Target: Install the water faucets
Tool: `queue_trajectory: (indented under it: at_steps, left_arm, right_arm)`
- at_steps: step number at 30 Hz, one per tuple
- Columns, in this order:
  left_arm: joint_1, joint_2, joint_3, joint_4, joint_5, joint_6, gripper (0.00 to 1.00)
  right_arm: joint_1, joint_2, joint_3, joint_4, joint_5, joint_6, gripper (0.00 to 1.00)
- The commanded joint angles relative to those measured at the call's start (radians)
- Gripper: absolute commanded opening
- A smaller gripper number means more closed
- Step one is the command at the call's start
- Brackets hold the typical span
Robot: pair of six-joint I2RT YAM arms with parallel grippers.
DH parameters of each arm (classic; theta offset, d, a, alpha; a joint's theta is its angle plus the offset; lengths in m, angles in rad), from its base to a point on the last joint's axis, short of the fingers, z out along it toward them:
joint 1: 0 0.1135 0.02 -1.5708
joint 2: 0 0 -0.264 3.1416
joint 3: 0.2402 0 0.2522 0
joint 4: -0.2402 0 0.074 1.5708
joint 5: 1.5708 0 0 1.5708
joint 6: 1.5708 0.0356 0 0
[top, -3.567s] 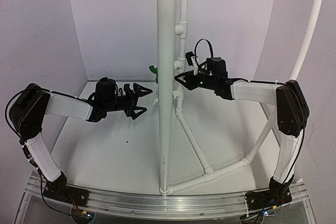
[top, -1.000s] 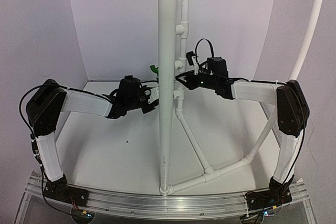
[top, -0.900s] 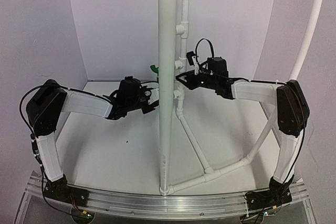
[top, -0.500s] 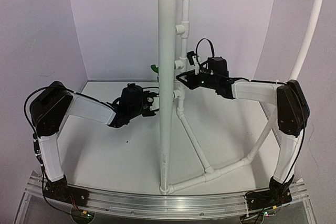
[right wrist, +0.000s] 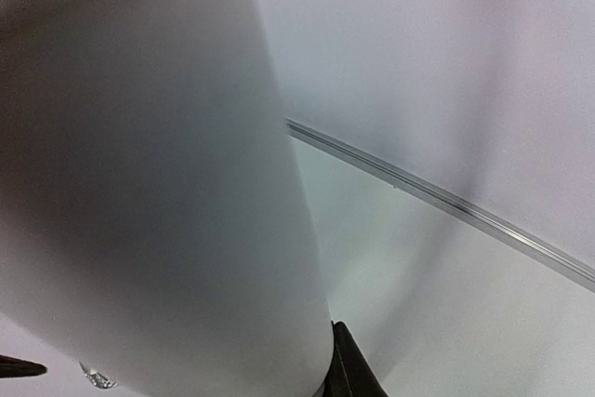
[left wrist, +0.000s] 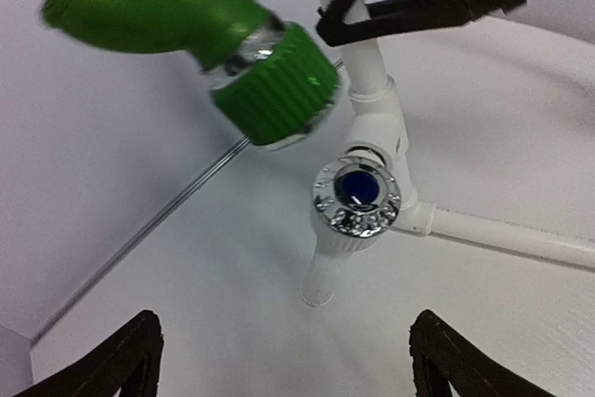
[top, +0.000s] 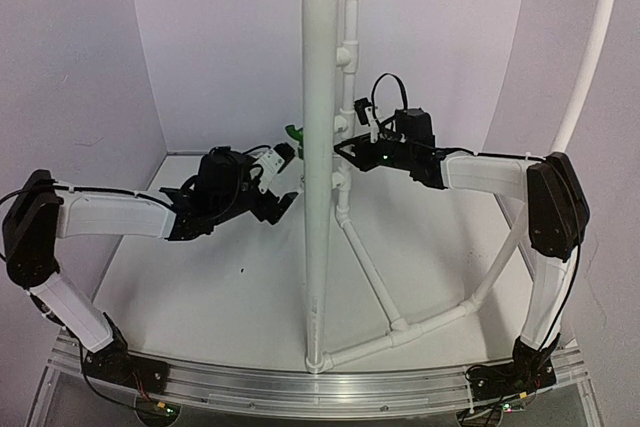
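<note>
We judge both installed: the green faucet [left wrist: 195, 25] sits on the thin pipe [left wrist: 367, 67], the white faucet [left wrist: 356, 197] just below. Our left tool [left wrist: 284, 364] gapes empty before them; the right tool [top: 342, 151] appears to pinch that pipe.

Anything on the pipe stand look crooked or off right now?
The green faucet looks askew: in the left wrist view its spout sticks out sideways, while the white faucet below it points its spout downward. Nothing else stands out.
</note>
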Motion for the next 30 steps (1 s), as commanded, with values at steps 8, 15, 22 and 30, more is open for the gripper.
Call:
queue_trajectory:
  at_steps: [8, 15, 22, 30]
  left_arm:
    - [0.066, -0.160, 0.010, -0.458, 0.056, -1.344, 1.00]
    - [0.229, -0.216, -0.125, -0.205, 0.315, -1.742, 1.00]
    - [0.258, -0.062, -0.102, -0.001, 0.496, -2.050, 1.00]
    - [0.258, 0.142, -0.137, 0.428, 0.552, -2.374, 1.00]
  right_arm:
    - [0.037, 0.027, 0.020, -0.079, -0.134, 0.119, 0.00]
    - [0.036, 0.046, 0.040, -0.077, -0.130, 0.128, 0.00]
    - [0.036, 0.062, 0.062, -0.073, -0.127, 0.130, 0.00]
    - [0.036, 0.057, 0.059, -0.062, -0.112, 0.125, 0.00]
